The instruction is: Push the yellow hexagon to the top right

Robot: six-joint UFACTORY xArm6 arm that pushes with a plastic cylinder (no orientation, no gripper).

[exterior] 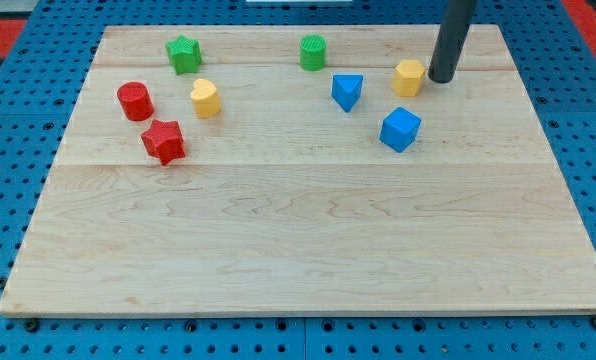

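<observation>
Here your yellow hexagon [409,77] looks light, rigid and slippery; no pincer exists, so my tip [441,79], just right of it, grips nothing: push its lower-left face.

On the wooden surface [308,250], a green star [183,54], red cylinder [135,101], yellow heart [206,98] and red star [163,141] cluster at the view's upper left, while a green cylinder [313,52], blue triangular block [347,91] and blue cube [400,129] sit toward the upper right.
</observation>
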